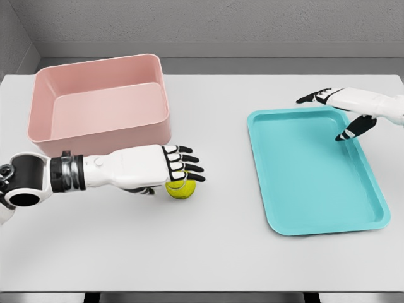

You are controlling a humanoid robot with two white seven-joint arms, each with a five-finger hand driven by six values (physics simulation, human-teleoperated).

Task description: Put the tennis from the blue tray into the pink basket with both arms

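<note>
The ball point(181, 189) lies on the white table point(214, 252), in the open stretch between the basket point(101, 104) and the tray point(315, 170), nearer the basket's front right corner. It is outside the tray. The left hand point(170, 165) reaches in from the left, palm down over the ball, its black-tipped fingers point(189, 167) stretched out flat above it and a thumb tip showing below the palm. The fingers lie on or just above the ball's top; they do not grip it.

The pink basket stands at the far left, its front wall just behind the left forearm. Its inside shows bare. The blue tray lies to the right, well apart from the ball, its rim low and its long side running away from the robot. The right hand point(344, 110) hovers over the tray's far right corner, fingers loose and pointing left, holding nothing.

Bare table runs along the near edge and between basket and tray.
</note>
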